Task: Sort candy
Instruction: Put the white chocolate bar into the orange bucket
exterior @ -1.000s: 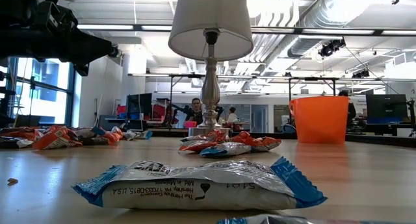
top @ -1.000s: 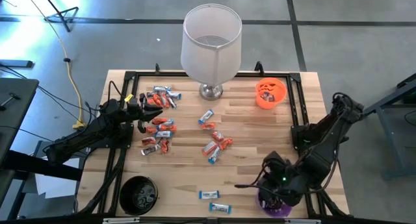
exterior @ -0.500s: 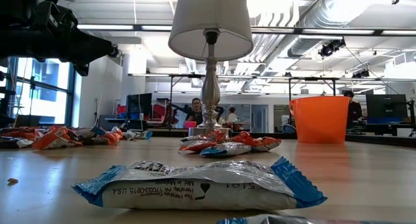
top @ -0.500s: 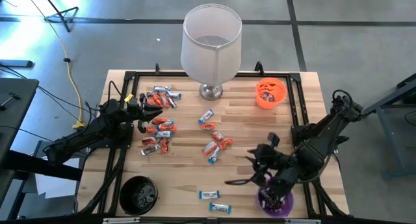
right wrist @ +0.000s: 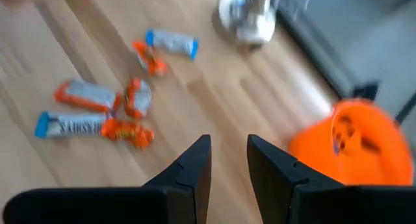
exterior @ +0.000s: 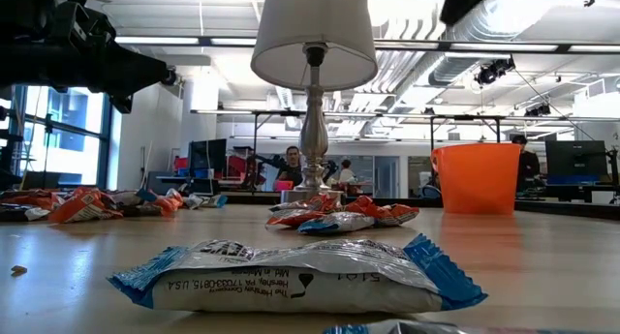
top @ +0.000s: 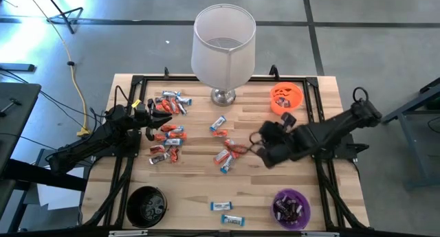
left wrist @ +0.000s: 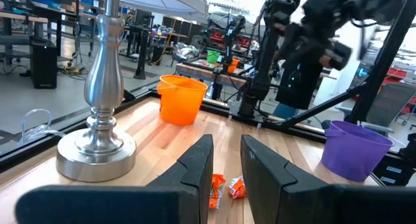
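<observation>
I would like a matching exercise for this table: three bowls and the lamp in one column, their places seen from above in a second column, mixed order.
Things:
1. orange bowl
2. purple bowl
3. black bowl
4. lamp

Places:
A. near edge, left side
B. far edge, middle
C. far right corner
D. near edge, right side

Pairs: 1-C, 2-D, 3-A, 4-B

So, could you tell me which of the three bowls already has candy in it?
The purple bowl and the orange bowl; the black bowl looks empty.
</observation>
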